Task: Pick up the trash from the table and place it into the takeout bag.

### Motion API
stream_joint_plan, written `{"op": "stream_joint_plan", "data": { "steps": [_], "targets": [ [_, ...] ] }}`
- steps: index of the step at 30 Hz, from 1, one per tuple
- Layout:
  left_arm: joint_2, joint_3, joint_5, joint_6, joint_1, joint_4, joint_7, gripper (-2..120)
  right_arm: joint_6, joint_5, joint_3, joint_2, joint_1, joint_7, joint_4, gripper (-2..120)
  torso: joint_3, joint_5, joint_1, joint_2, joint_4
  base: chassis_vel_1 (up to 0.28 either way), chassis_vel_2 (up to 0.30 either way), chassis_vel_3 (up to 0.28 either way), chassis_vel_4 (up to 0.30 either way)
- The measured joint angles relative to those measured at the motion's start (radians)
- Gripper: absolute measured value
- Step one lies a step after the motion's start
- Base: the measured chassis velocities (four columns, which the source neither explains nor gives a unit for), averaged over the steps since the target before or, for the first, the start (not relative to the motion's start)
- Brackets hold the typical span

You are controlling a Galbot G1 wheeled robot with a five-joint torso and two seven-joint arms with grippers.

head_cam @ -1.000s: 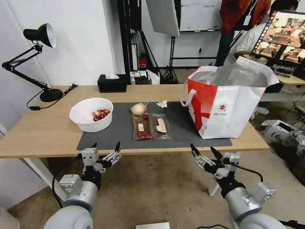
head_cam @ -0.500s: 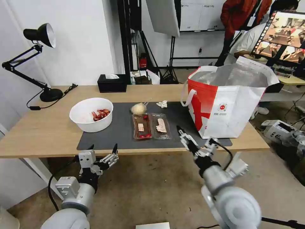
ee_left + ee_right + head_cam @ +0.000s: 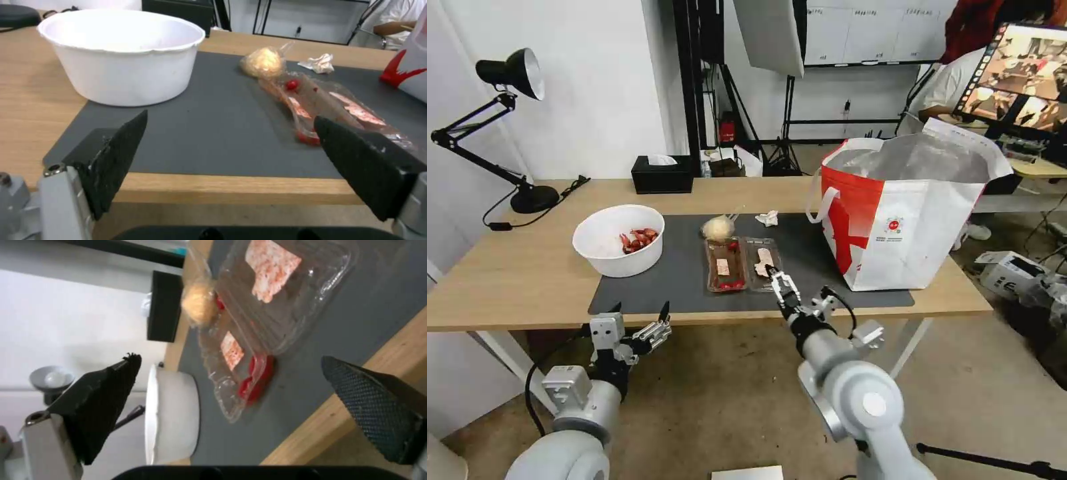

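On the dark grey mat [image 3: 814, 257] of the table [image 3: 507, 273] lies the trash. It is a white bowl [image 3: 618, 240] with red shells, a beige wrapped ball [image 3: 718, 229], a crumpled tissue [image 3: 767, 218] and a clear hinged tray [image 3: 745, 265] with red scraps. The red-and-white takeout bag [image 3: 904, 213] stands open at the mat's right end. My right gripper [image 3: 797, 283] hangs open at the table's front edge, just short of the tray [image 3: 285, 306]. My left gripper [image 3: 640, 309] is open below the front edge, facing the bowl [image 3: 124, 60] and tray [image 3: 329, 106].
A black tissue box [image 3: 662, 175] sits at the table's back edge, and a black desk lamp [image 3: 514, 133] stands at the back left. Beside the bag's right side there is equipment on the floor [image 3: 1020, 273]. Bare wood lies left of the bowl.
My right arm has swung left and forward, from below the table's edge near the bag to the front edge before the tray. The left gripper has sunk slightly.
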Motion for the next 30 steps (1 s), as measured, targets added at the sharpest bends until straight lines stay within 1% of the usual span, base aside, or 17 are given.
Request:
{"op": "stream_joint_plan", "data": {
  "steps": [3, 6, 13, 19, 30],
  "targets": [
    [0.004, -0.002, -0.008, 0.001, -0.005, 0.002, -0.001, 100, 0.009, -0.011, -0.004, 0.022, 0.031, 0.020, -0.036, 100, 0.000, 0.0000, 0.000, 0.000, 0.0000, 0.000, 0.000, 0.000, 0.000],
    [0.004, -0.002, -0.010, 0.001, -0.006, 0.003, -0.002, 100, 0.015, -0.019, -0.009, 0.027, 0.056, 0.043, -0.066, 100, 0.000, -0.0001, 0.000, 0.000, 0.0000, 0.000, 0.000, 0.000, 0.000],
    [0.005, 0.000, -0.010, 0.002, -0.007, 0.008, -0.003, 100, 0.021, -0.004, -0.006, 0.026, 0.100, 0.059, -0.106, 100, 0.000, 0.0000, 0.000, 0.000, 0.0000, 0.000, 0.000, 0.000, 0.000],
    [0.008, 0.002, -0.010, 0.002, -0.010, 0.012, -0.004, 100, 0.017, 0.012, -0.004, 0.025, 0.120, 0.092, -0.122, 100, 0.000, 0.0000, 0.000, 0.000, -0.0001, 0.000, 0.000, 0.000, 0.000],
    [0.008, 0.005, -0.010, 0.003, -0.010, 0.014, -0.005, 100, 0.011, 0.031, -0.003, 0.024, 0.146, 0.100, -0.147, 100, 0.000, 0.0001, 0.000, 0.000, 0.0000, 0.000, 0.000, 0.000, 0.000]
  ]
}}
